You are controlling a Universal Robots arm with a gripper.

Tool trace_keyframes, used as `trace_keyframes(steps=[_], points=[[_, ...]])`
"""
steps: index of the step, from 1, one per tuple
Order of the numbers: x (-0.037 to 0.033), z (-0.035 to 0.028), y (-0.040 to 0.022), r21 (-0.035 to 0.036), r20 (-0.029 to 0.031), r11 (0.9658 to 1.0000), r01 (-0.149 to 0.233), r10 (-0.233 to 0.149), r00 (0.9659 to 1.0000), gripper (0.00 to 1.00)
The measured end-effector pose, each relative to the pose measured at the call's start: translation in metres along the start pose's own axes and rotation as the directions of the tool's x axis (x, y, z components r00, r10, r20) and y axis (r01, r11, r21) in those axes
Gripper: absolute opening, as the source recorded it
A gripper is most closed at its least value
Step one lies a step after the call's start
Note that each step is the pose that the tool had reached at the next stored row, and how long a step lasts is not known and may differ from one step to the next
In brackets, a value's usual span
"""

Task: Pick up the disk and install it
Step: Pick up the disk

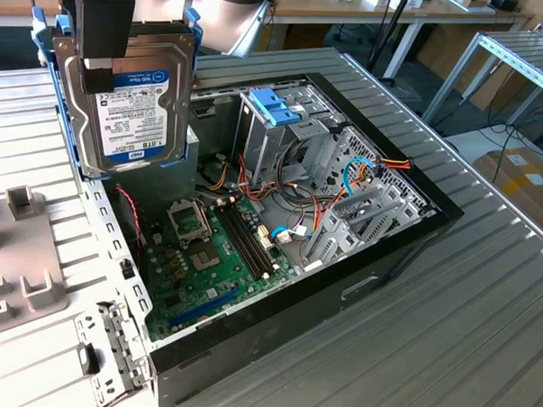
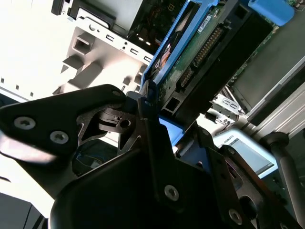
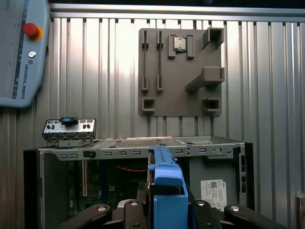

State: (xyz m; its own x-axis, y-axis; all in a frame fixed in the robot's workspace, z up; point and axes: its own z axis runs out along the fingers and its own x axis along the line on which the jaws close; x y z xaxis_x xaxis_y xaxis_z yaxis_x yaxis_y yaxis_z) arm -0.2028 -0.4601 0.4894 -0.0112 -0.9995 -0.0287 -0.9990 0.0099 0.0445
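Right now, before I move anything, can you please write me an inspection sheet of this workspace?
Surface: ribbed metal table, with an open computer case lying on it.
Job's things: disk held upright in the air, label facing the exterior camera; not yet in the case.
Clutter: grey holder plate beside the case; control pendant on the table.
Hand: hand shut on the disk from above.
Cables: coloured wires inside the case.
Surroundings: desks behind the table; cardboard box at the exterior view's right.
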Motion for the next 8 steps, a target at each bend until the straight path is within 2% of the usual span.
trace_keyframes(steps=[8], points=[[0.0084,-0.0001,-0.0001,0.0000,0.0000,1.0000,0.000,0.000,1.0000,0.37]])
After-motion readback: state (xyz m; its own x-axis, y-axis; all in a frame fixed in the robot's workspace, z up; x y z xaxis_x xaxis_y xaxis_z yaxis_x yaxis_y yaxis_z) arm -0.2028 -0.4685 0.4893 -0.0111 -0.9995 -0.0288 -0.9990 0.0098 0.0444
